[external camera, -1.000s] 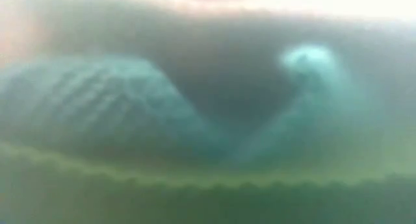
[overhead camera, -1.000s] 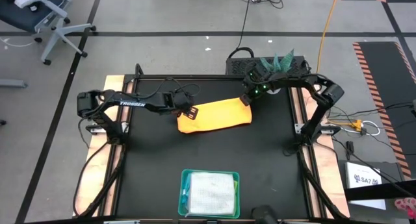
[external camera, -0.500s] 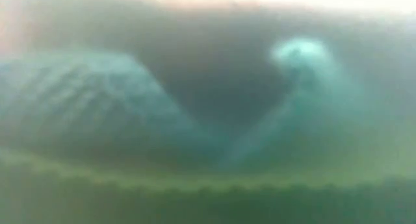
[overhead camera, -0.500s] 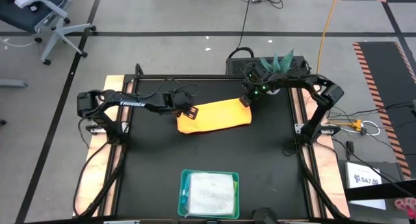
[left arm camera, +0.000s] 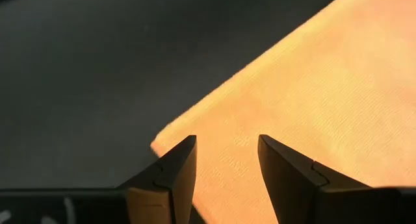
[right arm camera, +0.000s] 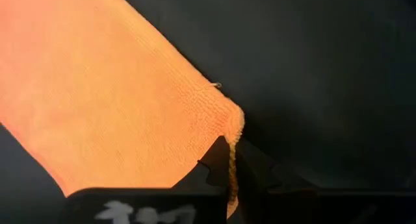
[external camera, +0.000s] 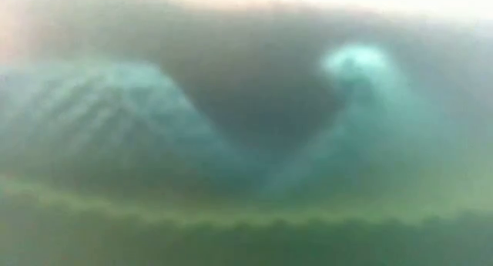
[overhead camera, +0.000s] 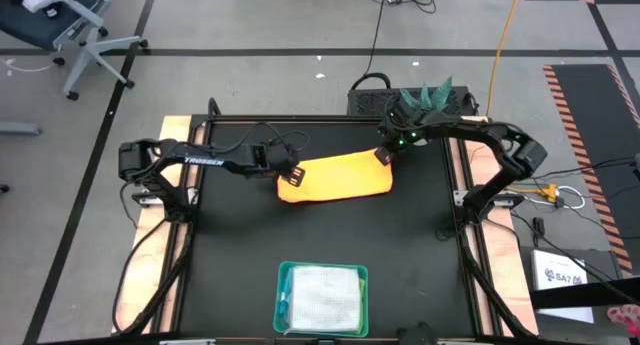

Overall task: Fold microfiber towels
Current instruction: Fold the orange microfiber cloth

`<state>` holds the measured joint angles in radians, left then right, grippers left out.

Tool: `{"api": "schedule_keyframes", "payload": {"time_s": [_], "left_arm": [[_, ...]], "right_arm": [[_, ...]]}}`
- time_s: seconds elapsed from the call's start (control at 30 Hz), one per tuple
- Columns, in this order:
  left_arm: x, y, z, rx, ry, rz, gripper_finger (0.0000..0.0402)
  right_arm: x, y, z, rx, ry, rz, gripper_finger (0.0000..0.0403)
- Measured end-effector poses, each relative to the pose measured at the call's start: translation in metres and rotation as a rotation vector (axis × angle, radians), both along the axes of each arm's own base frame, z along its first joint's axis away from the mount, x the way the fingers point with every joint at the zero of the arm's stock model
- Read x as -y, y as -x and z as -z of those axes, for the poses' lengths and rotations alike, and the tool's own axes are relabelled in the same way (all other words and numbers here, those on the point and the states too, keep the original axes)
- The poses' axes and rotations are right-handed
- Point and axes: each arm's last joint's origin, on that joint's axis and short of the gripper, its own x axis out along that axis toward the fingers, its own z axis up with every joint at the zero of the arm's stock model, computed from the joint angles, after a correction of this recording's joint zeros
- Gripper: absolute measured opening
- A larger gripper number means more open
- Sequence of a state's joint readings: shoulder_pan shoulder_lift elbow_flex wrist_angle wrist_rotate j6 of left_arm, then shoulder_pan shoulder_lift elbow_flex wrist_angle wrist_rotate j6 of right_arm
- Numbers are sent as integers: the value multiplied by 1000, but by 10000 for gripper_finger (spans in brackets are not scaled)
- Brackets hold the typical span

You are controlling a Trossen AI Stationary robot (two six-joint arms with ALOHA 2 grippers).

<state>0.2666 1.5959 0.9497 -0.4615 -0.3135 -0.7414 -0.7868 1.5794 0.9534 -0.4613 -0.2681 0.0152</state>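
Right gripper (right arm camera: 231, 160) pinching yellow-orange towel (overhead camera: 338, 176) corner, left gripper (left arm camera: 226, 160) open over it; teal tray (overhead camera: 322, 273) nearby

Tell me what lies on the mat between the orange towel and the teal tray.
Nothing: in the high view only bare black mat separates the orange towel from the teal tray.

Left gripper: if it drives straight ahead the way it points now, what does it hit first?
Probably the orange towel. The left gripper is open over its corner, and orange cloth fills the line ahead. How far above the cloth it sits is unclear.
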Motion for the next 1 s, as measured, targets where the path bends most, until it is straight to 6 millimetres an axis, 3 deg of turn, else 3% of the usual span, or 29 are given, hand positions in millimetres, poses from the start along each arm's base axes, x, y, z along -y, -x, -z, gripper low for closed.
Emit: {"api": "schedule_keyframes", "payload": {"time_s": [0.23,0.5,0.83,1.0], "left_arm": [[2,2,2,-25,32,13,165],[5,5,3,-60,37,19,165],[5,5,3,-60,38,22,165],[5,5,2,-59,37,23,165]], "right_arm": [[-8,13,4,-205,7,-24,2],[-15,7,2,-218,-9,-39,1],[-11,-28,-48,-91,64,-82,0],[-20,-38,-54,-41,26,-102,0]]}}
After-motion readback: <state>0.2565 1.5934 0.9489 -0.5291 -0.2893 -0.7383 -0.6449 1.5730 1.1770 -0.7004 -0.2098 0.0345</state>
